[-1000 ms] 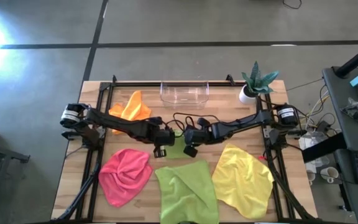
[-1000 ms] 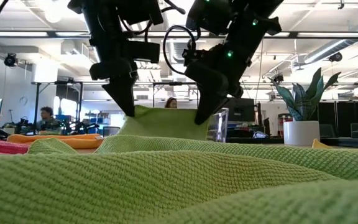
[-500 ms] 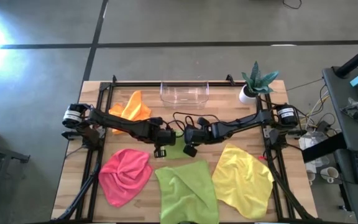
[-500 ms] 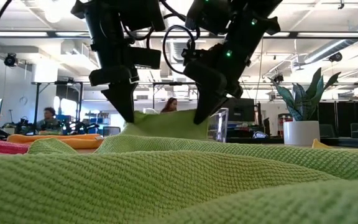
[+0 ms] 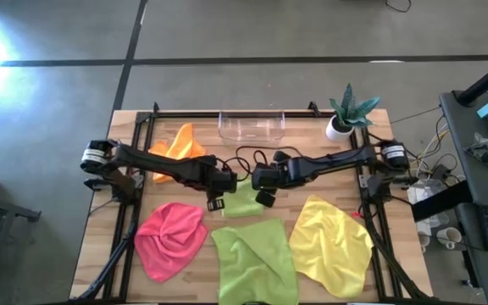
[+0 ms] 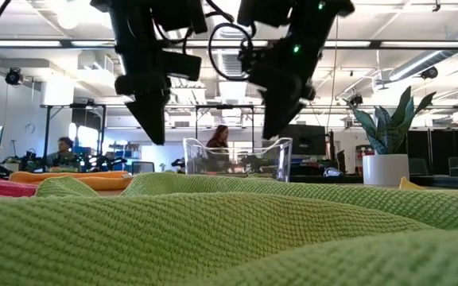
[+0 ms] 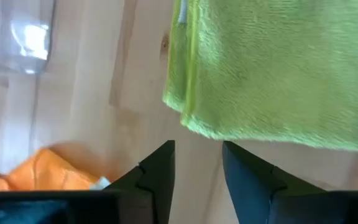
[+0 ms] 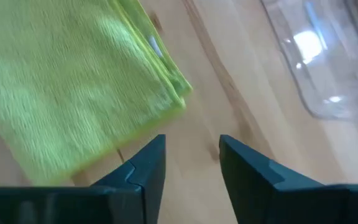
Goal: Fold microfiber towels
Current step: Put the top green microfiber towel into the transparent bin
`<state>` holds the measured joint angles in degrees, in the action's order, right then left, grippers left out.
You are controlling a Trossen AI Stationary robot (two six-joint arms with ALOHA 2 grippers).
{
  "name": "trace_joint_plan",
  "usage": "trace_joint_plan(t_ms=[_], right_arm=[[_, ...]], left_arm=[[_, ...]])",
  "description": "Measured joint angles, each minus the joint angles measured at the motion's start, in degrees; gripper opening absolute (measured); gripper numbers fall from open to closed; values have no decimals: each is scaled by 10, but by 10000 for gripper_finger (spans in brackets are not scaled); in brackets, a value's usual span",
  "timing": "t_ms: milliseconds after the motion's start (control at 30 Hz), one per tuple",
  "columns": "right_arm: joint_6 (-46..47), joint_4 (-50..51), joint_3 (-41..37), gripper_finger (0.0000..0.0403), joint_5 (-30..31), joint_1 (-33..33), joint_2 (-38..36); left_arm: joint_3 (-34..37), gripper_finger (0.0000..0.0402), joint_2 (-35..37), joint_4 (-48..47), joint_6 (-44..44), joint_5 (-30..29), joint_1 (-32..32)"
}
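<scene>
A lime green towel (image 5: 244, 204), folded small, lies flat on the wood at the table's middle; it also shows in both wrist views (image 7: 272, 74) (image 8: 73, 93). My left gripper (image 5: 221, 191) (image 7: 197, 163) hangs open just above its far left corner. My right gripper (image 5: 263, 188) (image 8: 191, 163) hangs open above its far right corner. Both point steeply down and hold nothing (image 6: 151, 131) (image 6: 275, 127). A second lime green towel (image 5: 254, 258) lies spread at the near edge, between a pink towel (image 5: 170, 238) and a yellow towel (image 5: 330, 246). An orange towel (image 5: 176, 148) lies crumpled at the far left.
A clear plastic bin (image 5: 251, 125) (image 6: 237, 159) stands at the far edge, just beyond both grippers. A potted plant (image 5: 346, 114) stands at the far right corner. Black frame rails (image 5: 134, 212) run along the table's left and right sides. People and desks show in the room behind.
Both grippers have opened and let go of the folded green towel's far edge, then risen a little, the right one more. The edge, held up as a peak between them a second ago, has dropped flat onto the table.
</scene>
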<state>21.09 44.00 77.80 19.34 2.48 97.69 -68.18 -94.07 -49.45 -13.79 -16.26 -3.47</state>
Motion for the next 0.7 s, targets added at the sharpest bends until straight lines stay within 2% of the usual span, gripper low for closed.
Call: trace_joint_plan(t_ms=[200, 333, 433, 600, 700], right_arm=[[-22, 71, -17, 147, -3, 21, -65], [-21, 59, -64, 141, -18, 46, -115], [-21, 16, -102, 136, -18, 67, -142], [-22, -96, -161, 130, -25, 97, -161], [-54, -162, -189, 131, -64, 107, -156]], left_arm=[[11, 118, 41, -10, -52, 88, -15], [12, 118, 46, 4, -57, 96, -64], [16, 118, 44, 36, -49, 63, -115], [26, 118, 29, 76, -37, -40, -186], [28, 118, 15, 115, -36, -53, -199]])
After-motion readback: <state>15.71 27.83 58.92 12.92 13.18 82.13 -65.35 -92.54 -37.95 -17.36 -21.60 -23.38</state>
